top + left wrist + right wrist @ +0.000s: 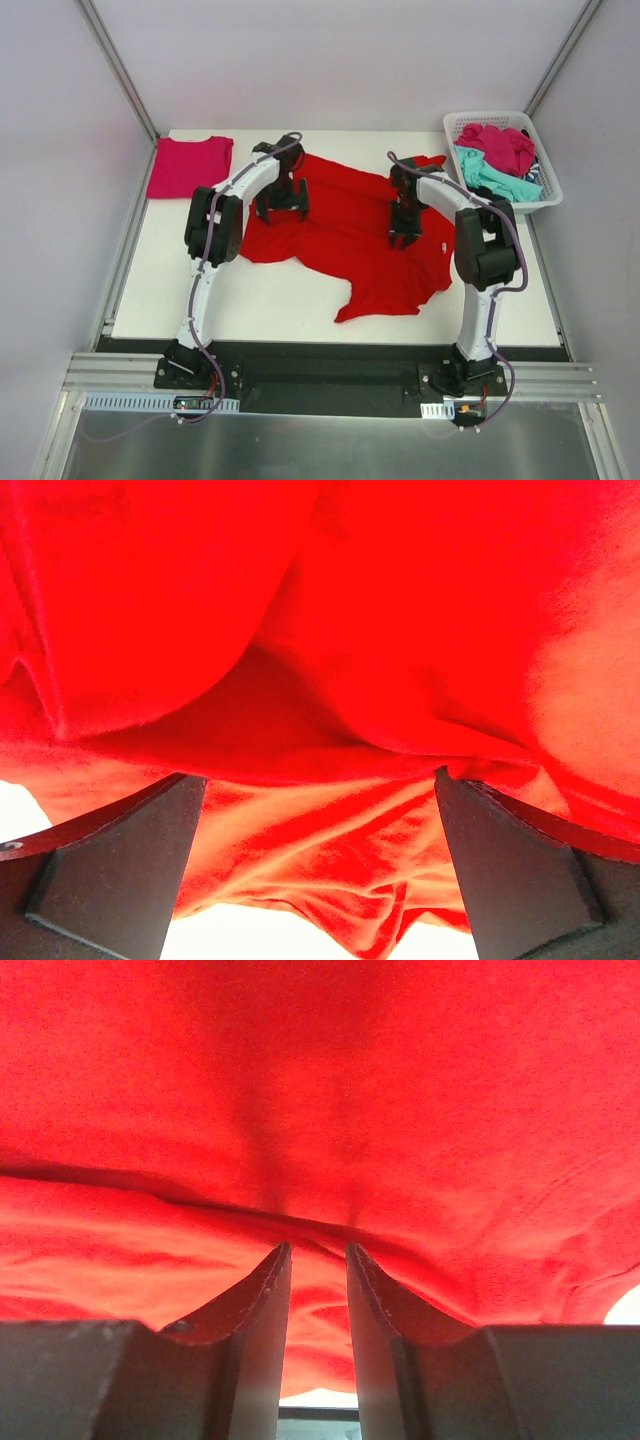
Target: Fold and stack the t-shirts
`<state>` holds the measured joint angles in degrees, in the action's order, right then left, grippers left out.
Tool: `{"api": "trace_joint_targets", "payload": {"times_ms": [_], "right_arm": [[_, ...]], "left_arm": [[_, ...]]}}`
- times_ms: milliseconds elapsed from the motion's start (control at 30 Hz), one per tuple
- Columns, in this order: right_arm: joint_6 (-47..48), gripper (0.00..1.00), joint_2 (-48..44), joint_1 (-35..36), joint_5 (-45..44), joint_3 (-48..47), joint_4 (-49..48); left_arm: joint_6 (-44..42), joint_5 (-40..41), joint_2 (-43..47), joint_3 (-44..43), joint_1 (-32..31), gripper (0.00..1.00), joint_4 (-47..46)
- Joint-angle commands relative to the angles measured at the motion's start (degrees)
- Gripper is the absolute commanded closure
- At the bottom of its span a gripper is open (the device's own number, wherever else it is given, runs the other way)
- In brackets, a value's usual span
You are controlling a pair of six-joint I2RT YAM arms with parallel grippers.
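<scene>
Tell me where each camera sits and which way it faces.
Top external: above and behind the arms, looking down at the table; both arms show, with left hand and right hand on the red t-shirt.
Left wrist: on the left arm, looking past its wide-apart fingers at red cloth.
Right wrist: on the right arm, looking past near-closed fingers at a cloth fold.
Shared: all three see the red t-shirt; only the top view shows the pink t-shirt and basket.
</scene>
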<state>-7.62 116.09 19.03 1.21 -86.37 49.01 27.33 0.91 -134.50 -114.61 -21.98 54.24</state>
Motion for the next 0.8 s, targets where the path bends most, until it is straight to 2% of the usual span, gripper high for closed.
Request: {"api": "trace_joint_targets", "payload": {"times_ms": [0,200,267,533,633,767], "right_arm": [[1.99,0.68,0.54,-0.83,1.16,-3.98,3.72],[2.08,0.68,-5.34,0.39,0.9,-1.01,4.51],[2.08,0.68,-8.67,2.85,0.37,0.31,5.12],[-3.97,0.68,-22.56,17.07,-8.85,12.78,5.66],[-5.74,0.69,-27.14,21.29,-10.7,19.1,3.64],[-8.98,0.7,-28.82,26.4,-11.67,25.0,0.74]], "left_arm": [[-0.88,1.02,0.71,-3.87,1.94,0.01,4.21],[-0.79,1.82,8.09,3.85,1.94,0.01,3.51],[-0.61,1.99,10.82,8.51,1.85,0.01,2.63],[2.81,6.47,33.66,27.04,-3.94,0.01,-1.94],[3.78,9.9,42.28,31.97,-5.79,0.01,-3.35],[4.48,13.06,53.17,35.94,-5.01,0.01,-4.4]]}}
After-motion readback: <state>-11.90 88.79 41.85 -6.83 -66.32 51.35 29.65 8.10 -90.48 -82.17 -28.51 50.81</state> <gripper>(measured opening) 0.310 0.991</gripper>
